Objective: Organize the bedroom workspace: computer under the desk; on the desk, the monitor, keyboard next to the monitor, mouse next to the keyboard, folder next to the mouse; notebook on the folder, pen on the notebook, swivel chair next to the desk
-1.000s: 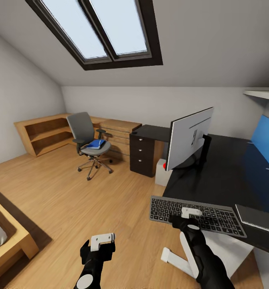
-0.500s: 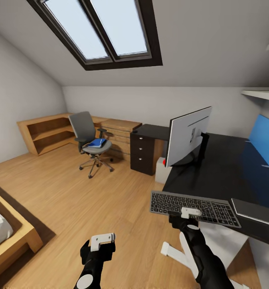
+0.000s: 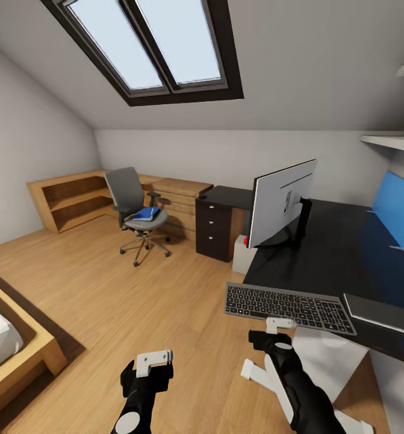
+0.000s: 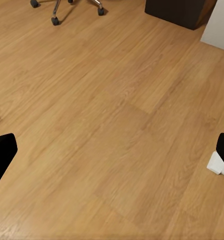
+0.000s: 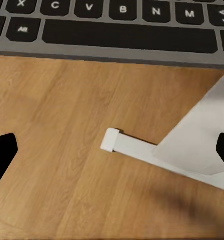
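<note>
right pincer (image 3: 279, 324) withdrawn off keyboard (image 3: 289, 307)

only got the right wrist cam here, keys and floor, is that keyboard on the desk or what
Observer: In the head view the keyboard lies on the desk, in front of the monitor, with its near edge sticking out over the floor.
Operator: and the folder, anywhere near
Observer: No, the folder lies on the swivel chair seat across the room, by the wooden shelves.
Operator: left hand holding anything
Observer: The left gripper hangs open over bare floor, holding nothing.
</note>
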